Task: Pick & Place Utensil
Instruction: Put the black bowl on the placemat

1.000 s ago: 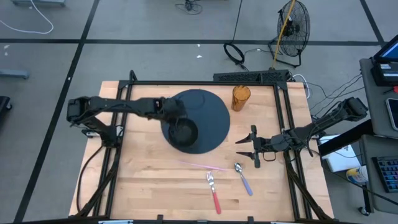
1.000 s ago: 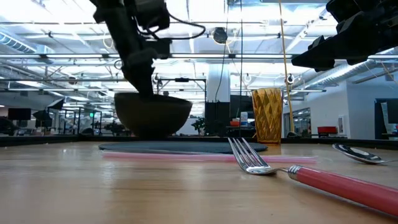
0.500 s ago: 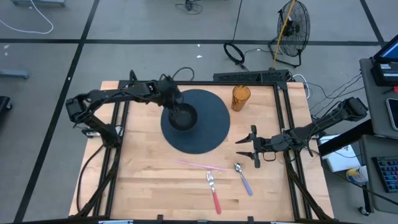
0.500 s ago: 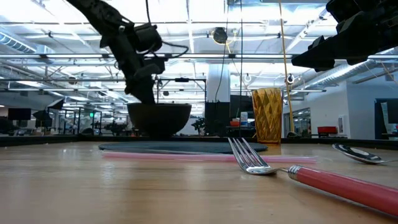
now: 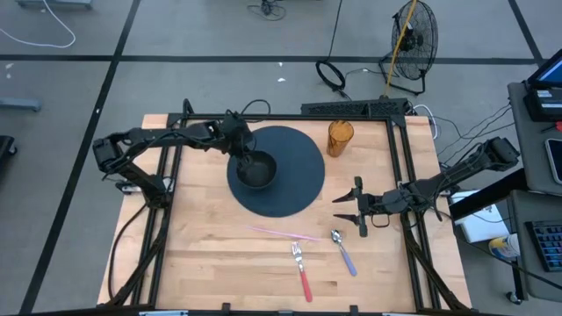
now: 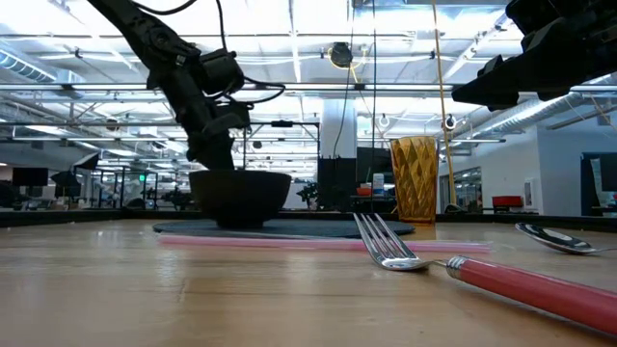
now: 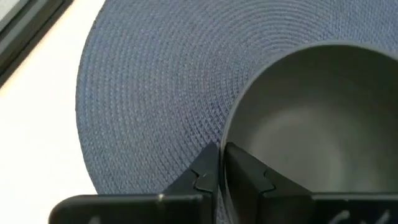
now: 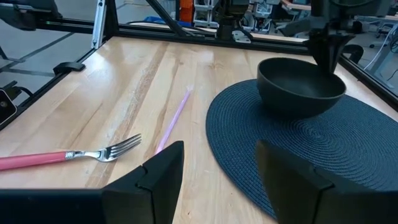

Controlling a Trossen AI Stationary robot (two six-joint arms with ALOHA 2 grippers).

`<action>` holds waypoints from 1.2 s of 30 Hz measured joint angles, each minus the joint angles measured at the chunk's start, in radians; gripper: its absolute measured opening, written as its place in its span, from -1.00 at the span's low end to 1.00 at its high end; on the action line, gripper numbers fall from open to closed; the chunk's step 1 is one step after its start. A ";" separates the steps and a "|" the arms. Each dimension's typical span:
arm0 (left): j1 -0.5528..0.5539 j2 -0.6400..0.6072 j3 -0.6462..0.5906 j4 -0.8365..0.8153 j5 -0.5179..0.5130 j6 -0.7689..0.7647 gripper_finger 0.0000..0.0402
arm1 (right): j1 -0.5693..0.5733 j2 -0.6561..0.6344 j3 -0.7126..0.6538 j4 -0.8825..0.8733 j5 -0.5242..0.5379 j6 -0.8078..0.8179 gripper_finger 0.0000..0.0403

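Wooden desk (image 5: 211,254) under shop lights, fan and cables on the floor behind. Left end effector (image 7: 221,171) is clenched on the near rim of the dark bowl (image 5: 256,171), which sits on the round blue mat (image 5: 299,180). Right end effector (image 5: 349,208) hangs released, fingers spread, holding nothing. Utensils lie just toward the desk's front edge from it: spoon (image 5: 342,250) nearest, pink-handled fork (image 5: 302,270) beside that, thin pink straw (image 5: 285,234) toward the mat. Spoon's long axis runs bowl-end toward the end effector, handle away. Right arm is far closer, so likely its pick. Amber glass (image 5: 340,138) stands beyond. No readable labels.
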 joint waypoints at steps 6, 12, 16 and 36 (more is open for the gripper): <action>0.000 0.000 0.000 0.011 -0.002 0.003 -0.94 | 0.000 0.000 0.000 0.000 0.000 0.004 -0.03; 0.000 0.000 0.000 0.008 -0.003 0.003 -0.66 | 0.000 0.000 0.000 0.000 0.000 0.004 -0.03; 0.000 0.000 0.000 0.008 -0.003 0.004 -0.55 | 0.000 0.000 0.000 0.000 0.000 0.005 -0.03; 0.000 -0.007 0.000 0.007 -0.073 0.035 -0.25 | 0.000 0.000 0.000 0.001 0.000 0.016 -0.03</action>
